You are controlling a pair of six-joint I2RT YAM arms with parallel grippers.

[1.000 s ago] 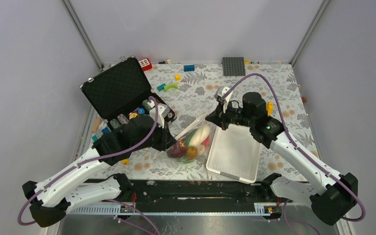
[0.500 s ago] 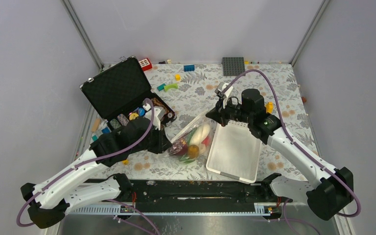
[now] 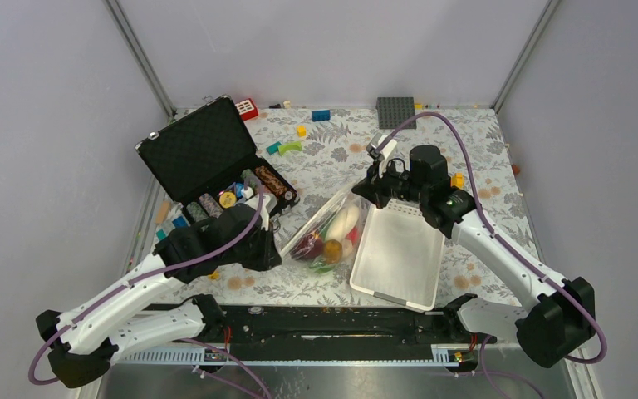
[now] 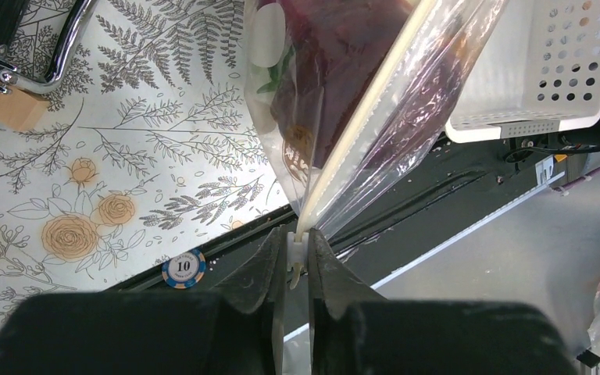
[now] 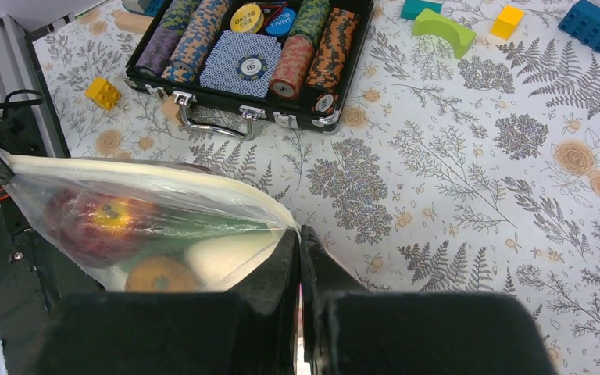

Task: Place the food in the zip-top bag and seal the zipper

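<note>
The clear zip-top bag [image 3: 326, 236] hangs stretched between my two grippers, left of the white basket. It holds the food: a white radish [image 3: 343, 222], a dark-red bulb [image 3: 311, 248], a brown oval [image 5: 159, 275] and green pieces. My left gripper [image 3: 275, 250] is shut on the near end of the zipper [image 4: 363, 117], with a small white tab between its fingertips [image 4: 298, 244]. My right gripper [image 3: 365, 192] is shut on the bag's far corner [image 5: 298, 234]. The zipper strip [image 5: 164, 171] runs taut between both grips.
The white slotted basket [image 3: 399, 258] lies right of the bag. An open black case of poker chips [image 3: 208, 162] stands to the left. One loose chip [image 4: 183, 268] lies at the table's near edge. Toy bricks [image 3: 299, 130] and a grey baseplate [image 3: 396, 112] lie at the back.
My left gripper has drawn back to the left and nearer, pulling the bag's near end with it. My right gripper has shifted slightly farther back. The bag is now stretched longer.
</note>
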